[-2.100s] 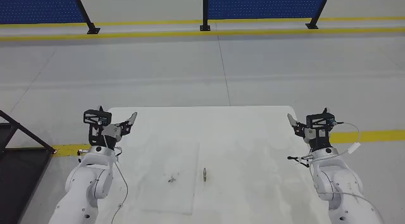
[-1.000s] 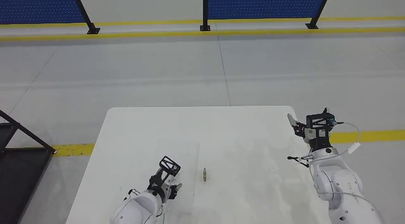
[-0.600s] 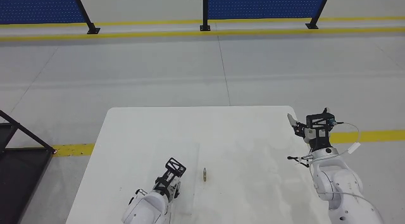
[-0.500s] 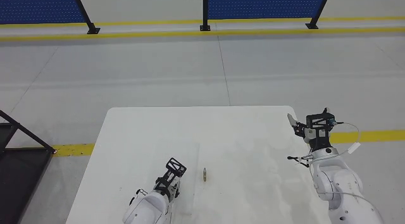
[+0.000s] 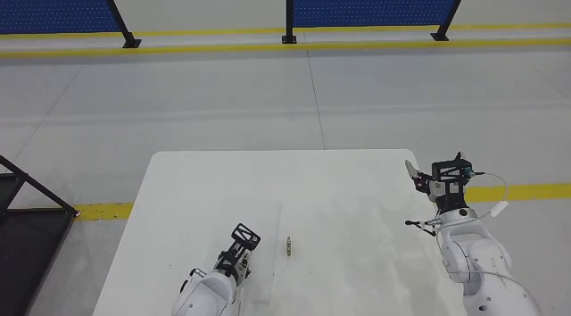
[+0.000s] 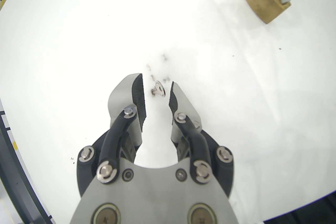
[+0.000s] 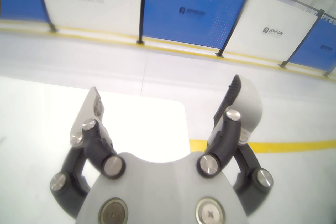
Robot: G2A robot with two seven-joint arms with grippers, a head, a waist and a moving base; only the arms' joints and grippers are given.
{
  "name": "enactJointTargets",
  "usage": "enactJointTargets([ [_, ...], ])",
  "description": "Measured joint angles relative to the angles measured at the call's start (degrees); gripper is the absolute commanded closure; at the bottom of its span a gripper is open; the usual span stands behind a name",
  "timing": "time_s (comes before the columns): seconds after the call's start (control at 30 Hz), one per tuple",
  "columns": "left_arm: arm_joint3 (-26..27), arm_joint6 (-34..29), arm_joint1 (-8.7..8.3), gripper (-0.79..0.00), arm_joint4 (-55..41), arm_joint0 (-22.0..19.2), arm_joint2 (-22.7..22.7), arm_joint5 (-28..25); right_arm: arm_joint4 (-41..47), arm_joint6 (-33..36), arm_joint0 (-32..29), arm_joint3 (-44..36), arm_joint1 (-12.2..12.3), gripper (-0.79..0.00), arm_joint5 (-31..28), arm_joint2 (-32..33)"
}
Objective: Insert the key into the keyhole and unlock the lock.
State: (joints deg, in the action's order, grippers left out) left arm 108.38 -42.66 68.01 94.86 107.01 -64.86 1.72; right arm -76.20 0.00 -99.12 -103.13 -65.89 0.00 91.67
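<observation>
Left gripper (image 6: 155, 83): we see fingers spread, tips low over table (image 6: 78, 25). Key (image 6: 158, 88) lies on table between pads, apart from both (gap narrow on each side). Brass padlock (image 6: 265, 3) stands on table, well apart from key, both shackle legs meeting body. Right gripper (image 7: 164, 88): we note jaws wide apart, above table's far right corner.

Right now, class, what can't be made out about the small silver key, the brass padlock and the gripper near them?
Keyhole of the brass padlock: no face bearing it shows in the left wrist view; too small in the top view.
Blade of the small silver key: tiny, foreshortened inside the left gripper in its wrist view; covered by that gripper in the top view.
</observation>
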Motion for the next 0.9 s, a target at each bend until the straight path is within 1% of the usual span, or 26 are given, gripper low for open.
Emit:
enactJointTargets([
  [0.1, -0.12, 0.05, 0.03, -0.151, -0.08, -0.09, -0.11, -0.04, 0.00, 0.00, 0.00, 0.00, 0.00, -0.785, 0.00, 0.00],
  [0.27, -0.18, -0.08, 0.06, -0.145, 0.14, -0.30, -0.22, -0.26, 0.00, 0.00, 0.00, 0.00, 0.00, -0.785, 0.00, 0.00],
  [0.5, 0.03, -0.08, 0.04, -0.111, -0.09, -0.09, -0.90, -0.49, 0.00, 0.00, 0.00, 0.00, 0.00, -0.785, 0.00, 0.00],
  [0.63, -0.11, 0.02, 0.03, -0.120, -0.41, -0.06, -1.18, -0.83, 0.00, 0.00, 0.00, 0.00, 0.00, -0.785, 0.00, 0.00],
  [0.73, -0.29, 0.01, 0.06, -0.175, -0.74, -0.25, -1.27, -1.06, 0.00, 0.00, 0.00, 0.00, 0.00, -0.785, 0.00, 0.00],
  [0.9, -0.83, 0.04, 0.20, -0.175, -1.12, -0.97, -1.03, -1.17, 0.00, 0.00, 0.00, 0.00, 0.00, -0.785, 0.00, 0.00],
])
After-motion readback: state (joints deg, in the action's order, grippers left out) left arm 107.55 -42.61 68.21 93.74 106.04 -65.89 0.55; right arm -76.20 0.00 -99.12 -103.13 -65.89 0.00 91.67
